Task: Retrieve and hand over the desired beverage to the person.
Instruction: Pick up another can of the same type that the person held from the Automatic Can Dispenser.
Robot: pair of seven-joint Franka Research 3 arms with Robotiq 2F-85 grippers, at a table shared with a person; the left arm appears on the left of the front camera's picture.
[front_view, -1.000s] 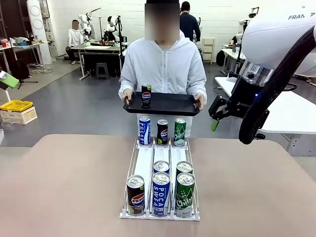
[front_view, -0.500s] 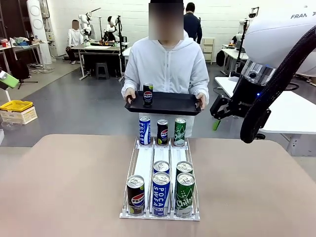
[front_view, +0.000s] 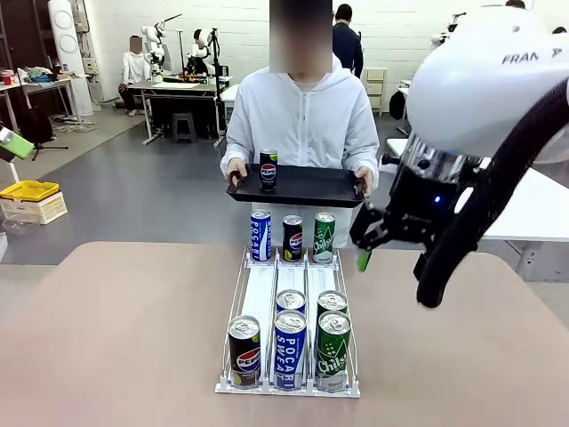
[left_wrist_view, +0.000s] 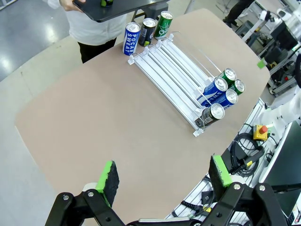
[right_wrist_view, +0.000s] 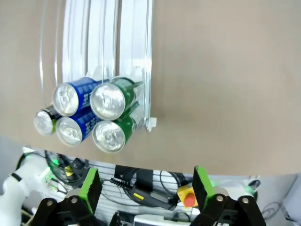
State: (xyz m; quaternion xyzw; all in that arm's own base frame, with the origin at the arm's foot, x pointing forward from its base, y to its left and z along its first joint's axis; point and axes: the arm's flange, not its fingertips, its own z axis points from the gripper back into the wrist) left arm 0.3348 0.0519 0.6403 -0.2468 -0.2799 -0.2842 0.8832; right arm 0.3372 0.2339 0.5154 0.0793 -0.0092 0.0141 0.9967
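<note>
Green pads on the right claw [right_wrist_view: 146,187] are seen spread wide, with nothing gripped between them. It is held in the air, clear of the worktop [front_view: 116,329], to the right of the far end of the white wire rack [front_view: 258,289]. From its wrist, five can tops are looked down upon at the rack's near end. The left claw [left_wrist_view: 164,173] is likewise held open and empty, high over the worktop.

In the rack's front row a Pepsi can [front_view: 244,351], a Pocari Sweat can [front_view: 290,349] and a green Chilsung can [front_view: 333,350] are lined up. Two more cans are lodged just behind the latter two. Three further cans [front_view: 292,237] are stood upright at the rack's far end. Beyond them, a black tray [front_view: 311,187] carrying a second Pepsi can [front_view: 268,168] is held in both hands by the person [front_view: 302,116].
</note>
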